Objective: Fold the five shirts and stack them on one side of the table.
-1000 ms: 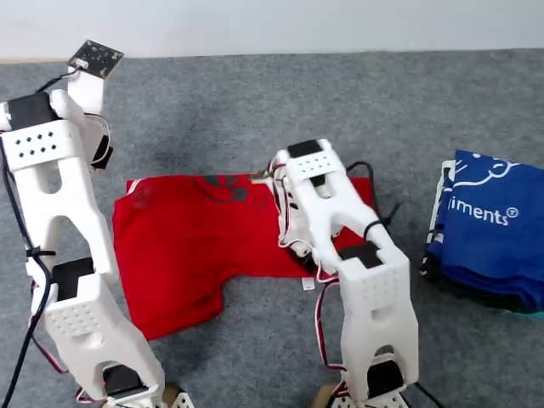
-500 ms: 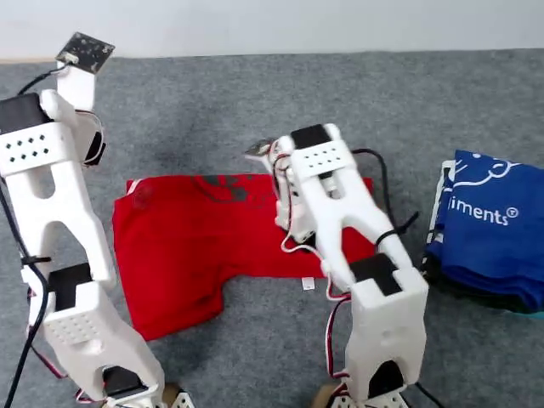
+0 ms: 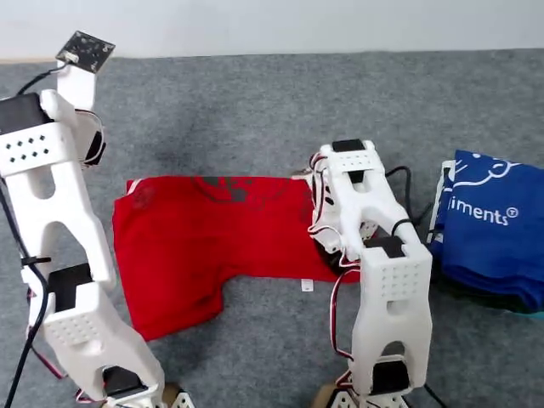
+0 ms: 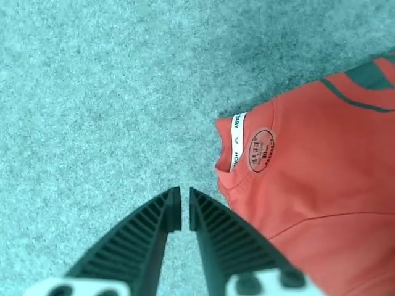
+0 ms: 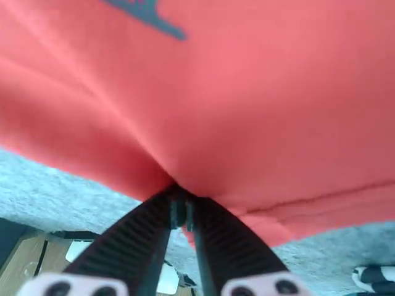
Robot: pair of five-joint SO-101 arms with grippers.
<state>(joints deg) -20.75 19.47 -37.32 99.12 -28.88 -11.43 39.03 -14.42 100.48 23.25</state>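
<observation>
Dealing with a red shirt [image 3: 195,242] spread mid-table: light, floppy, bunches easily. Pinched tight at one side by the right gripper [image 5: 180,203]; nothing in the nearly closed left gripper [image 4: 184,196] just beside it. Best grabbed at corners.

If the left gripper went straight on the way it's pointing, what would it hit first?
The left gripper would likely meet the bare grey table cover, just beside the red shirt; depth is unclear.

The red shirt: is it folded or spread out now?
Not neatly folded: the red shirt lies flat and wide on the table, a flap sticking out at one corner, and the right gripper pinches its fabric.
</observation>
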